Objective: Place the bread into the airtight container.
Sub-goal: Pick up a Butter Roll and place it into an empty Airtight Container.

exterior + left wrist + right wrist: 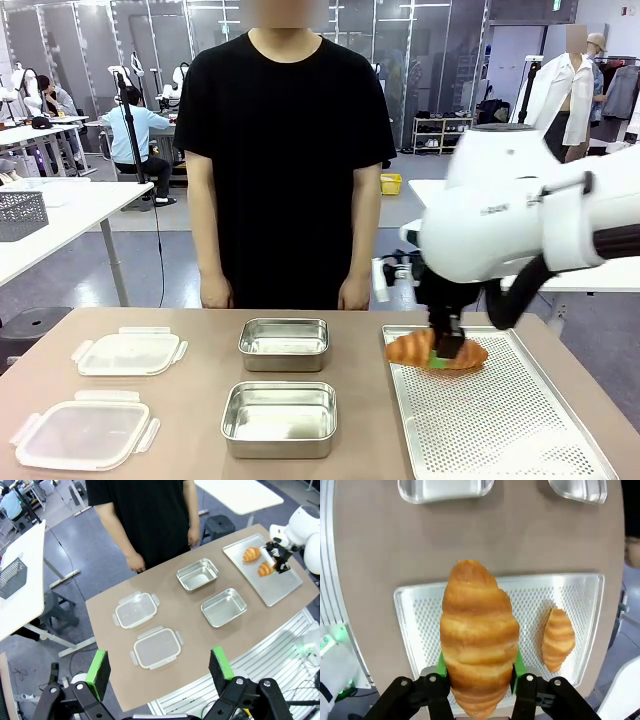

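Golden-brown croissants point(479, 635), perforated silver tray point(500, 420), tan table point(190, 400)

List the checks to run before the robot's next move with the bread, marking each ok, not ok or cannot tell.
1. Right tool shut on one golden-brown crescent croissant: ok.
2. That croissant clear of the perforated metal tray: cannot tell.
3. Both rectangular steel containers open, nothing inside: ok.
4. Two clear plastic lids lying apart from the containers: ok.
5. Left tool open, away from the containers: ok.
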